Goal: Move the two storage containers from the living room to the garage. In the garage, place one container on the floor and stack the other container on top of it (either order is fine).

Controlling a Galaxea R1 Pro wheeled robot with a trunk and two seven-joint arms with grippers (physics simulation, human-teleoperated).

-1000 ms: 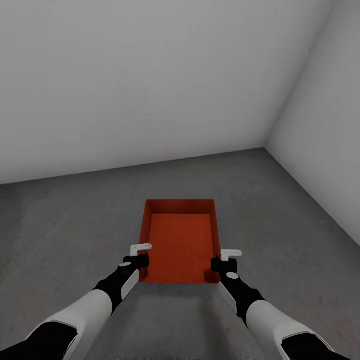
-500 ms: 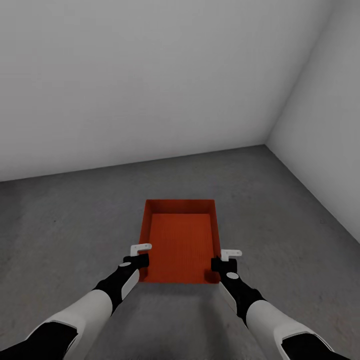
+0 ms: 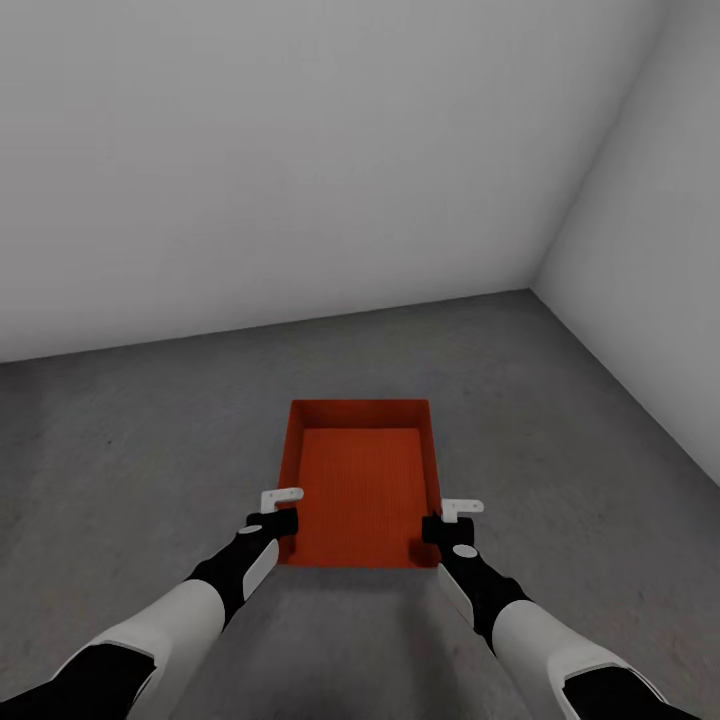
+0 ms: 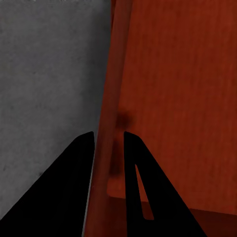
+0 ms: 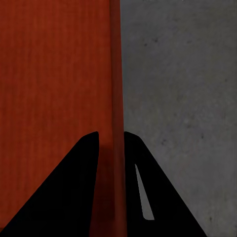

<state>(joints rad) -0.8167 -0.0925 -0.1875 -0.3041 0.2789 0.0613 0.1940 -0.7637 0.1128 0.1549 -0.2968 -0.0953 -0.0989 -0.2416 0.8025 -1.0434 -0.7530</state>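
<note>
Red-orange storage container is held open-topped above the mottled grey concrete floor, near the white wall corner. My wrist views show what the head view hides: the left gripper straddles the left wall with fingers nearly closed on it; the right gripper likewise pinches the right wall. Both arms reach forward and down, symmetric. Walls smooth, straight; base faintly ribbed.
</note>
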